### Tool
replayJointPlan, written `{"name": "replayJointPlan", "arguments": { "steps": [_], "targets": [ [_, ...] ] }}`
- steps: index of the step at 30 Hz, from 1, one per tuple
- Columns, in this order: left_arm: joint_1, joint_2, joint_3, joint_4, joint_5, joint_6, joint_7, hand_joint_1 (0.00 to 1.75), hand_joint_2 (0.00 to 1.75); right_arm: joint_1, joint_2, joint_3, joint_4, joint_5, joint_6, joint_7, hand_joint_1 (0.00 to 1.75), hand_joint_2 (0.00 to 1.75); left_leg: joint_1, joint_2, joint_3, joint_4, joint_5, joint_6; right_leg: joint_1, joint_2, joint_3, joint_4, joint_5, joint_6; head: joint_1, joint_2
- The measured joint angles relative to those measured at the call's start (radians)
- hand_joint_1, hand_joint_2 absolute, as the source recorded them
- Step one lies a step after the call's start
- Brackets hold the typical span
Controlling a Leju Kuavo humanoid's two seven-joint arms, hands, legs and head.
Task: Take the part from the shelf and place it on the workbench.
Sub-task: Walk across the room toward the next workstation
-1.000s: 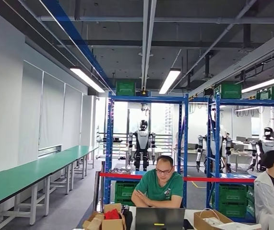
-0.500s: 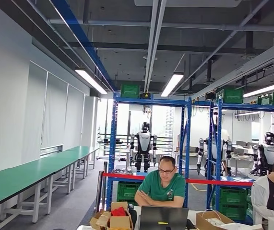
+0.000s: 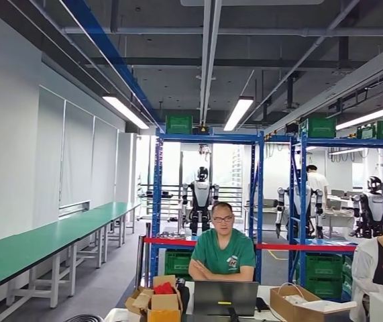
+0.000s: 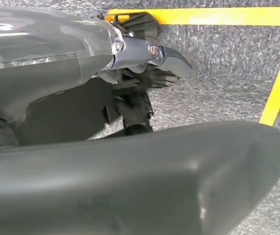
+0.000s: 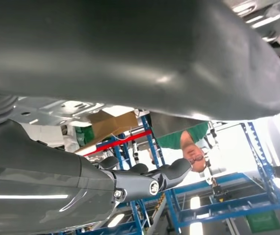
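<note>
My view has barely changed, with no sign that I'm walking; the shelf [image 3: 206, 138] waits ahead. The fingers of neither my left hand [image 4: 138, 73] nor my right hand [image 5: 141, 181] hold anything.

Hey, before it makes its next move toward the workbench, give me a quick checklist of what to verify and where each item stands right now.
1. Workbench in sight: green workbench runs along the left wall, ok.
2. Way straight ahead: person in green shirt sits at a laptop there, not ok.
3. Left hand free: hangs over the floor, nothing in it, ok.
4. Part held by right hand: nothing lies between thumb and fingers, not ok.
5. Blue shelf located: behind the person, ok.
</note>
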Motion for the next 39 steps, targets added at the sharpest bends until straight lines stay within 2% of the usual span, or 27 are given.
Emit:
{"name": "replayJointPlan", "arguments": {
  "steps": [2, 5, 6, 7, 8, 10, 11, 12, 13, 14, 16, 17, 19, 21, 22, 23, 25, 26, 27, 28, 29, 31, 33, 36, 37, 38, 39],
  "targets": [
    [-0.001, 0.0, 0.0, 0.0, 0.0, -0.001, 0.0, 0.0, 0.0, -0.002, 0.0, 0.0, 0.0, 0.0, 0.0, 0.0, 0.0, 0.0, 0.0, -0.003, 0.036, -0.074, 0.021, 0.008, 0.0, 0.001, -0.021, 0.021, 0.005, 0.01, 0.0, 0.0],
    [0.001, 0.0, 0.0, 0.0, 0.0, -0.001, 0.0, 0.0, 0.0, -0.002, 0.0, 0.0, -0.001, 0.0, 0.001, -0.001, 0.0, 0.0, -0.007, -0.004, 0.026, -0.081, 0.036, 0.035, -0.003, 0.003, -0.035, 0.025, 0.02, 0.029, -0.001, 0.0],
    [0.001, 0.0, 0.0, 0.0, 0.0, -0.001, 0.0, 0.0, 0.0, -0.001, 0.0, 0.0, -0.001, 0.0, 0.001, -0.001, 0.0, 0.0, -0.007, -0.003, 0.022, -0.083, 0.044, 0.044, -0.005, 0.003, -0.038, 0.03, 0.011, 0.035, -0.001, 0.0],
    [0.0, 0.0, 0.0, 0.0, 0.0, -0.001, 0.0, 0.0, 0.0, -0.002, 0.0, 0.0, 0.0, 0.0, 0.002, -0.001, 0.0, 0.0, -0.006, -0.001, 0.016, -0.084, 0.052, 0.052, -0.007, 0.004, -0.046, 0.052, -0.014, 0.04, -0.001, 0.0],
    [-0.001, 0.0, 0.0, 0.0, 0.0, -0.001, 0.0, 0.0, 0.0, -0.002, -0.001, -0.001, 0.0, 0.0, 0.002, -0.001, 0.0, 0.0, -0.005, 0.0, 0.008, -0.085, 0.061, 0.059, -0.009, 0.004, -0.058, 0.093, -0.054, 0.044, -0.001, 0.0],
    [-0.002, 0.0, 0.0, 0.0, 0.0, -0.001, 0.0, 0.0, 0.0, -0.001, -0.001, -0.001, 0.001, 0.0, 0.002, -0.001, 0.0, 0.0, -0.008, 0.002, -0.01, -0.085, 0.076, 0.065, -0.012, 0.004, -0.088, 0.217, -0.141, 0.05, -0.001, 0.0],
    [-0.002, 0.0, 0.0, 0.0, 0.0, -0.001, 0.0, 0.0, 0.0, 0.0, -0.001, 0.0, 0.002, 0.0, 0.003, 0.0, 0.0, 0.0, -0.01, 0.003, -0.019, -0.085, 0.083, 0.066, -0.013, 0.004, -0.095, 0.27, -0.166, 0.051, -0.001, 0.0],
    [-0.001, 0.0, 0.0, 0.0, 0.0, -0.001, 0.0, 0.0, 0.0, 0.002, -0.001, 0.0, 0.004, 0.0, 0.003, 0.0, 0.0, 0.0, -0.011, 0.004, -0.028, -0.084, 0.09, 0.066, -0.014, 0.004, -0.088, 0.293, -0.172, 0.052, -0.001, 0.0],
    [-0.001, 0.001, 0.0, 0.0, 0.0, -0.001, 0.0, 0.0, 0.0, 0.003, -0.001, 0.0, 0.005, 0.0, 0.003, 0.0, 0.0, 0.0, -0.013, 0.004, -0.038, -0.084, 0.097, 0.066, -0.013, 0.004, -0.063, 0.281, -0.161, 0.051, -0.001, 0.0],
    [-0.001, 0.001, 0.0, 0.0, 0.0, -0.001, 0.0, 0.0, 0.0, 0.002, -0.001, 0.0, 0.006, 0.0, 0.003, -0.001, 0.0, 0.0, -0.013, 0.003, -0.046, -0.084, 0.104, 0.065, -0.013, 0.005, -0.021, 0.231, -0.139, 0.048, -0.001, 0.0],
    [-0.002, 0.0, 0.0, 0.0, 0.0, -0.001, 0.0, 0.0, 0.0, -0.002, -0.001, 0.0, 0.006, 0.0, 0.003, -0.001, 0.0, 0.0, -0.014, 0.003, -0.057, -0.084, 0.117, 0.06, -0.007, 0.006, 0.081, 0.085, -0.108, 0.036, 0.0, 0.0],
    [-0.002, 0.0, 0.0, 0.0, 0.0, -0.001, 0.0, 0.0, 0.0, -0.005, -0.001, 0.0, 0.005, 0.0, 0.003, -0.001, 0.0, 0.0, -0.014, 0.003, -0.061, -0.085, 0.123, 0.055, -0.003, 0.007, 0.117, 0.027, -0.104, 0.03, 0.0, 0.0],
    [-0.002, -0.001, 0.0, 0.0, 0.0, -0.002, 0.0, 0.0, 0.0, -0.01, -0.001, -0.001, 0.004, 0.0, 0.003, -0.001, 0.0, 0.0, -0.008, 0.003, -0.067, -0.088, 0.138, 0.041, 0.007, 0.009, 0.14, -0.022, -0.105, 0.021, 0.0, 0.0],
    [0.0, -0.002, 0.0, 0.0, 0.0, -0.002, 0.0, 0.0, 0.0, -0.012, 0.0, 0.0, 0.004, 0.0, 0.003, -0.001, 0.0, 0.0, -0.003, 0.002, -0.072, -0.09, 0.138, 0.029, 0.01, 0.006, 0.136, -0.037, -0.085, 0.008, 0.0, 0.0],
    [0.001, -0.002, 0.0, 0.0, 0.0, -0.002, 0.0, 0.0, 0.0, -0.014, 0.0, 0.0, 0.004, 0.0, 0.003, -0.001, 0.0, 0.0, -0.003, 0.002, -0.079, -0.077, 0.119, 0.026, 0.009, 0.003, 0.131, -0.044, -0.073, -0.001, 0.0, 0.0],
    [0.001, -0.002, 0.0, 0.0, 0.0, -0.002, 0.0, 0.0, 0.0, -0.016, 0.001, 0.0, 0.004, 0.0, 0.003, -0.001, 0.0, 0.0, -0.004, 0.001, -0.09, -0.046, 0.084, 0.024, 0.007, -0.001, 0.124, -0.05, -0.061, -0.008, 0.0, 0.0],
    [0.001, -0.002, 0.0, 0.0, 0.0, -0.002, 0.0, 0.0, 0.0, -0.015, 0.002, 0.001, 0.004, 0.0, 0.003, -0.001, 0.0, 0.0, -0.003, 0.001, -0.12, 0.063, -0.004, 0.021, 0.007, -0.004, 0.103, -0.049, -0.044, -0.016, 0.0, 0.0],
    [0.001, -0.001, 0.0, 0.0, 0.0, -0.002, 0.0, 0.0, 0.0, -0.013, 0.003, 0.002, 0.004, 0.0, 0.003, -0.001, 0.0, 0.0, -0.003, 0.001, -0.131, 0.119, -0.03, 0.019, 0.007, -0.005, 0.089, -0.046, -0.037, -0.016, 0.0, 0.0],
    [0.001, -0.001, 0.0, 0.0, -0.001, -0.002, 0.0, 0.0, 0.0, -0.011, 0.004, 0.002, 0.005, 0.0, 0.003, -0.001, 0.0, 0.0, -0.003, 0.001, -0.133, 0.155, -0.037, 0.016, 0.007, -0.005, 0.075, -0.042, -0.029, -0.015, 0.0, 0.0],
    [0.001, 0.0, 0.0, 0.0, -0.001, -0.002, 0.0, 0.0, 0.0, -0.011, 0.005, 0.003, 0.005, 0.0, 0.003, -0.001, 0.0, 0.0, -0.002, 0.001, -0.122, 0.162, -0.024, 0.014, 0.006, -0.005, 0.059, -0.036, -0.022, -0.013, 0.0, 0.0],
    [0.001, 0.0, 0.0, 0.0, -0.001, -0.002, 0.0, 0.0, 0.0, -0.01, 0.005, 0.003, 0.006, 0.0, 0.003, -0.001, 0.0, 0.0, -0.001, 0.001, -0.096, 0.138, 0.001, 0.012, 0.005, -0.005, 0.043, -0.029, -0.016, -0.01, 0.0, 0.0],
    [0.0, 0.0, 0.0, 0.0, -0.002, -0.002, 0.0, 0.0, 0.0, -0.011, 0.005, 0.002, 0.006, 0.0, 0.003, -0.001, 0.0, 0.0, 0.001, 0.001, -0.017, 0.028, 0.041, 0.009, 0.004, -0.005, 0.011, -0.007, -0.009, -0.002, 0.0, 0.0],
    [-0.003, 0.0, 0.0, 0.0, -0.003, -0.002, 0.0, 0.0, 0.0, -0.013, 0.005, 0.002, 0.005, 0.0, 0.003, -0.001, 0.0, 0.0, -0.001, 0.0, 0.036, -0.06, 0.037, 0.014, 0.006, -0.004, -0.013, 0.014, -0.003, 0.009, 0.0, 0.0],
    [-0.003, 0.0, 0.0, 0.0, -0.003, -0.002, -0.001, 0.0, 0.0, -0.014, 0.005, 0.002, 0.005, 0.0, 0.004, -0.001, 0.0, 0.0, -0.004, -0.001, 0.033, -0.083, 0.036, 0.033, 0.003, -0.003, -0.031, 0.023, 0.01, 0.028, -0.001, 0.0],
    [-0.002, 0.0, 0.0, 0.0, -0.003, -0.002, -0.001, 0.0, 0.0, -0.013, 0.005, 0.001, 0.005, 0.0, 0.004, 0.0, 0.0, 0.0, -0.003, 0.0, 0.026, -0.084, 0.043, 0.043, 0.001, -0.003, -0.037, 0.033, -0.004, 0.034, -0.001, 0.0],
    [-0.001, 0.0, 0.0, 0.0, -0.003, -0.002, -0.001, 0.0, 0.0, -0.012, 0.004, 0.001, 0.005, 0.0, 0.004, 0.0, 0.0, 0.0, -0.002, 0.002, 0.019, -0.085, 0.052, 0.053, -0.001, -0.002, -0.046, 0.058, -0.033, 0.039, -0.001, 0.0],
    [-0.002, 0.0, 0.0, 0.0, -0.003, -0.002, -0.001, 0.0, 0.0, -0.011, 0.004, 0.001, 0.006, 0.0, 0.004, 0.001, 0.0, 0.0, -0.003, 0.003, 0.011, -0.086, 0.059, 0.06, -0.003, -0.002, -0.058, 0.102, -0.076, 0.044, -0.001, 0.0]
  ]
}}
